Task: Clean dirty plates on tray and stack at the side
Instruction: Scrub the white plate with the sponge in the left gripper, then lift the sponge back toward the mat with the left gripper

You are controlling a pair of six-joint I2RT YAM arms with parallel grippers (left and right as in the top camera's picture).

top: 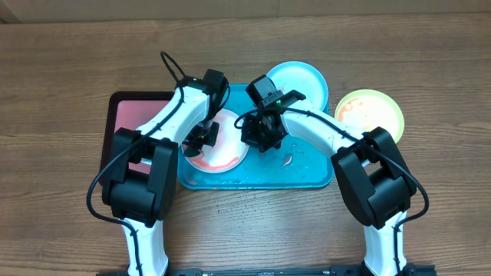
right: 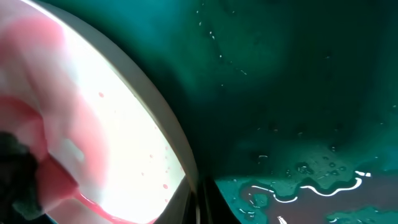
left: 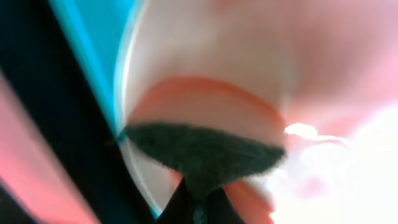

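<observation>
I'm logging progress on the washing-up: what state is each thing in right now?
tray: wet, puddled.
white plate: on tray, smeared red.
light blue plate: at tray's far edge, small pink smear visible.
yellow-green plate: beside tray, reddish patch.
left gripper: shut on dark pad, on white plate.
right gripper: over tray, shut.

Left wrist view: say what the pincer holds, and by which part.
The left pincer seems to hold a dark fuzzy pad by its narrow lower end, the broad edge pressed on the red smear of the white plate.
</observation>
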